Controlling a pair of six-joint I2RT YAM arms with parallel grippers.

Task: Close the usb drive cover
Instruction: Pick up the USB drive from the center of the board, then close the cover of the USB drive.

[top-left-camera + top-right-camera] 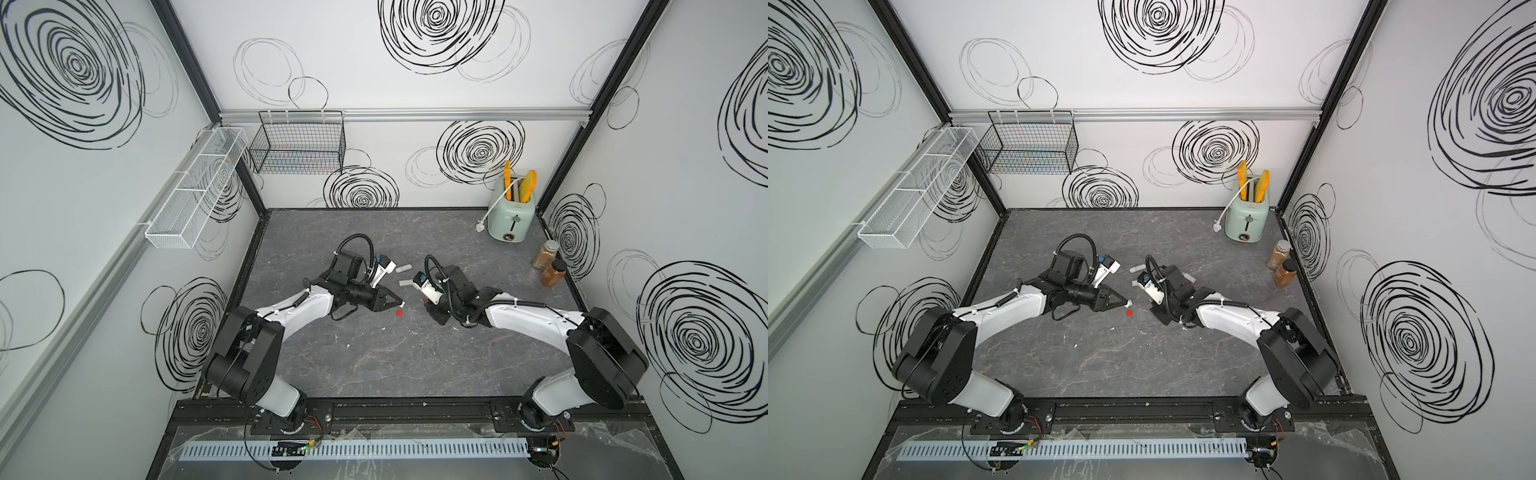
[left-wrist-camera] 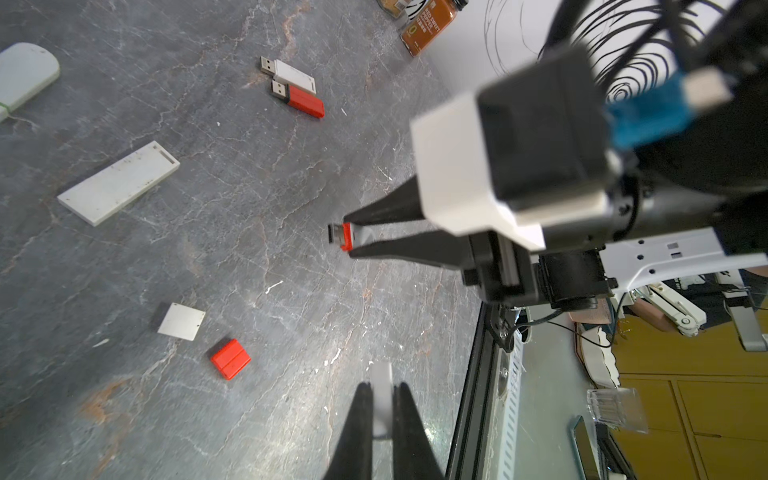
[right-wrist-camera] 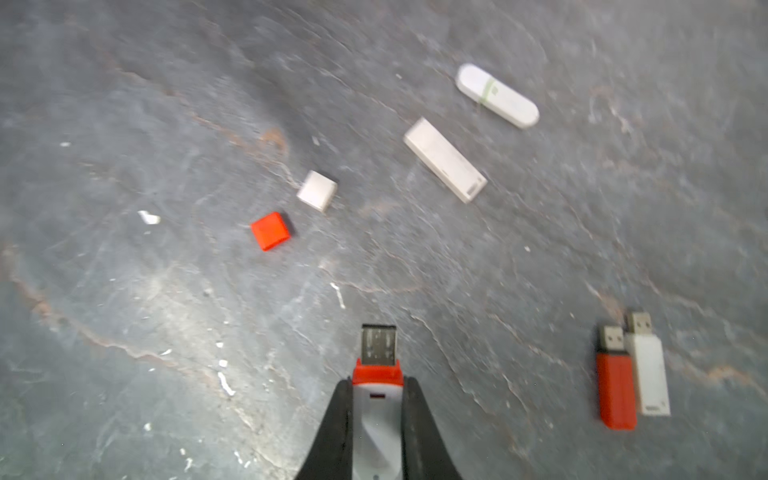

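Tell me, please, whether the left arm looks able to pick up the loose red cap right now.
Probably not yet. The red cap lies in the open close to the left gripper, but that gripper is shut on a white cap, which it must release first.

- You find the toaster [image 1: 512, 212] in the table's [image 1: 374, 365] far right corner, two jars [image 1: 553, 274] just near of it.
- Mid-table, a cap [image 2: 381, 374] sits in your left gripper [image 2: 382, 388], facing the usb drive [image 3: 378, 345] in your right gripper [image 3: 376, 383], apart.
- A loose cap [image 1: 399, 313] lies just near of the left gripper's tip.
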